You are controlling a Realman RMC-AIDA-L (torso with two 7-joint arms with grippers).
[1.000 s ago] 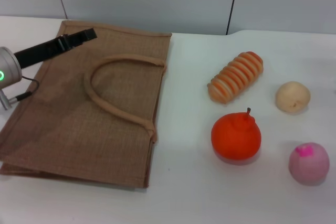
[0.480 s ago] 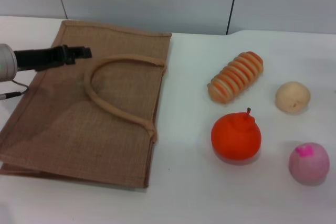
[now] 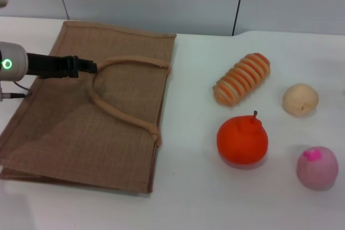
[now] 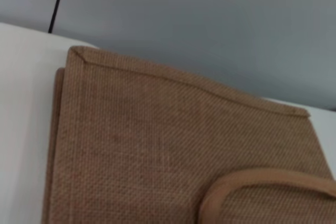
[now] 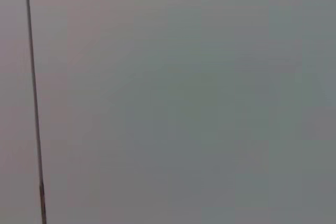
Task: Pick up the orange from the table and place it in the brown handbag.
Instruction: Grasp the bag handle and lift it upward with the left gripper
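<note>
Left claw (image 3: 91,68) reaches in from the left above the brown handbag (image 3: 64,127), its dark tip at the left end of the upper loop handle (image 3: 135,61); whether it is spread or pressed together cannot be told. Handbag lies flat on the white worktop (image 3: 215,197), open edge facing right; left wrist view shows its far corner and a curve of handle. Orange (image 3: 242,140) sits on the worktop well to the right of the bag, untouched. Behind it, a ribbed orange-and-cream loaf (image 3: 242,78); to its right, a pale beige fruit (image 3: 300,99) and a pink ball (image 3: 317,167). Nothing lies between orange and bag. Right claw is out of sight; its wrist view shows only grey wall.
</note>
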